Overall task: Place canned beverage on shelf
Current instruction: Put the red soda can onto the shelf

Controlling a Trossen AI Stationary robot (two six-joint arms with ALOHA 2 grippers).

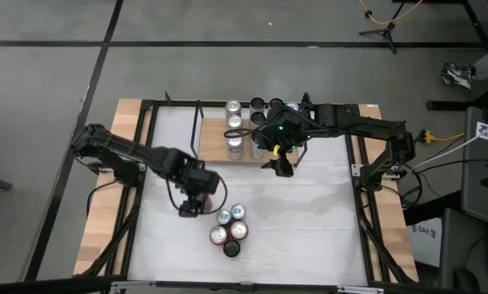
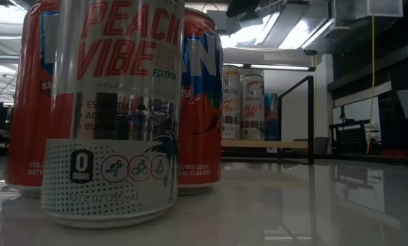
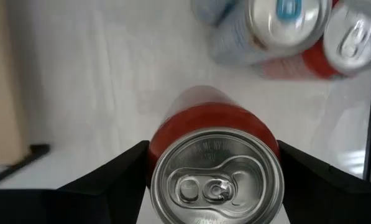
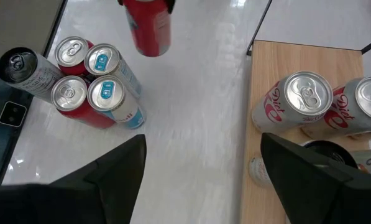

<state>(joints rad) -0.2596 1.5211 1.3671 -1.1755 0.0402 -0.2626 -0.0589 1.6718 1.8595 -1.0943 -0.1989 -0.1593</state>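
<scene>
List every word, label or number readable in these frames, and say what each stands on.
"PEACH VIBE", "EDITION", "0 SUGAR": front silver can, low view.
"12 FL OZ (355 mL)": same can, near its base.
"SODA", "FLAVORS": red can behind it; its big blue letters are cut off.
Script on the shelf's white cans: unreadable.
Far cans: too small.

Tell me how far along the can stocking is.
Partly done. Several cans already stand on the shelf. The left gripper has a red can between its fingers. Five cans wait on the table. The right gripper hangs open beside the shelf.
</scene>
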